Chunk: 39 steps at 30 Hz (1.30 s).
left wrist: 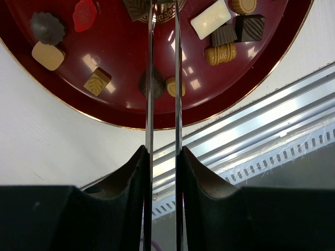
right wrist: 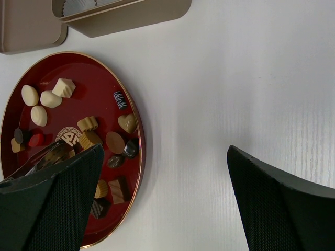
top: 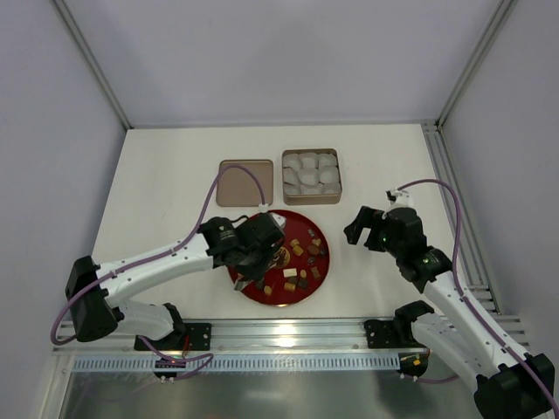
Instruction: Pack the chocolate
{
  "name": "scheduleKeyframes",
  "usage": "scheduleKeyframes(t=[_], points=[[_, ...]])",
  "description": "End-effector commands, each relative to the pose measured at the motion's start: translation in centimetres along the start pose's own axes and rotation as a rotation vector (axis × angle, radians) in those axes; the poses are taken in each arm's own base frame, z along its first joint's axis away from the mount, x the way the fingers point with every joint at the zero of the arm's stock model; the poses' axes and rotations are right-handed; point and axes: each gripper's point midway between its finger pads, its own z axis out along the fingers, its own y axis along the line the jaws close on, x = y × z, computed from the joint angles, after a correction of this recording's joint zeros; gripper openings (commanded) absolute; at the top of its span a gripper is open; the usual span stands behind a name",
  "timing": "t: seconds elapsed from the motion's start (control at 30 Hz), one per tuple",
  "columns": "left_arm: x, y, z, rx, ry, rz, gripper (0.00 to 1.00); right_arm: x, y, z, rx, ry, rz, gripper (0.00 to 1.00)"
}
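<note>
Chocolate (left wrist: 209,19) looks light, slick, easily dented; pinch flat sides gently. The left jaws clamp tongs (left wrist: 150,78); right jaws gape.

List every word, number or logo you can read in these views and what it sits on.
Gold round emblem at the centre of the red plate: holds marks, too blurred to read.
Dark chocolate with a white squiggle: decoration, no legible letters.
No other text legible.
</note>
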Motion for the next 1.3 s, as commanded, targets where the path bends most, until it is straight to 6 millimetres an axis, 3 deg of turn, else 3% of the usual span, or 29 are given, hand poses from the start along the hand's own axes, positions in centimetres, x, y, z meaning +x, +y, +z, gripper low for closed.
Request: scheduleKeyframes(t=[0.0,0.17,0.4,0.47,0.6,0.63,0.7,0.73,0.77,0.87,0.9,0.97,1.0,1.07,1.1,1.27], points=[[-0.4,0.0,0.0,-0.015,-0.017,-0.002,0.23,-1.0,0.4,-0.2,-0.017,-0.049,0.011,1.0],[-1.5,0.1,-1.1,-0.028,-0.052,0.013,0.18,-1.1,0.4,-0.2,-0.015,-0.052,0.008,1.0],[-6.3,-0.7,-4.5,-0.023,-0.167,0.044,0.16,-1.2,0.5,-0.1,-0.017,-0.049,0.002,1.0],[-7.4,-0.5,-4.5,-0.042,-0.171,0.048,0.16,-1.3,0.6,-0.1,-0.017,-0.049,0.001,1.0],[-12.1,0.6,-5.2,-0.069,-0.244,0.026,0.15,-1.5,0.8,-0.1,-0.021,-0.042,-0.006,1.0],[-14.3,1.4,-6.1,-0.067,-0.288,-0.014,0.16,-1.7,0.9,-0.2,-0.025,-0.043,-0.008,1.0],[-16.7,2.1,-5.3,-0.081,-0.304,-0.031,0.15,-1.8,1.1,-0.2,-0.026,-0.039,-0.01,1.0],[-19.1,2.7,-6.5,-0.079,-0.358,-0.045,0.15,-2.1,1.3,-0.3,-0.033,-0.042,-0.01,1.0],[-20.2,3.0,-4.9,-0.095,-0.341,-0.043,0.16,-2.2,1.4,-0.4,-0.033,-0.042,-0.01,1.0],[-24.3,4.3,-4.8,-0.101,-0.392,-0.067,0.16,-2.8,1.8,-0.5,-0.042,-0.048,-0.008,1.0],[-25.0,4.7,-2.8,-0.126,-0.363,-0.071,0.15,-3.1,1.9,-0.7,-0.044,-0.052,-0.01,1.0],[-27.2,5.7,-2.7,-0.138,-0.394,-0.09,0.14,-3.3,2.0,-0.8,-0.044,-0.052,-0.013,1.0],[-27.7,6.2,-0.9,-0.158,-0.369,-0.093,0.15,-3.3,2.0,-0.9,-0.042,-0.048,-0.013,1.0],[-29.3,6.9,-0.3,-0.157,-0.39,-0.111,0.15,-3.6,2.2,-1.1,-0.046,-0.056,-0.014,1.0],[-29.6,7.1,0.9,-0.161,-0.375,-0.116,0.15,-3.7,2.2,-1.2,-0.047,-0.061,-0.014,1.0],[-31.3,7.5,2.8,-0.169,-0.397,-0.111,0.16,-3.6,2.2,-1.3,-0.049,-0.061,-0.012,1.0]])
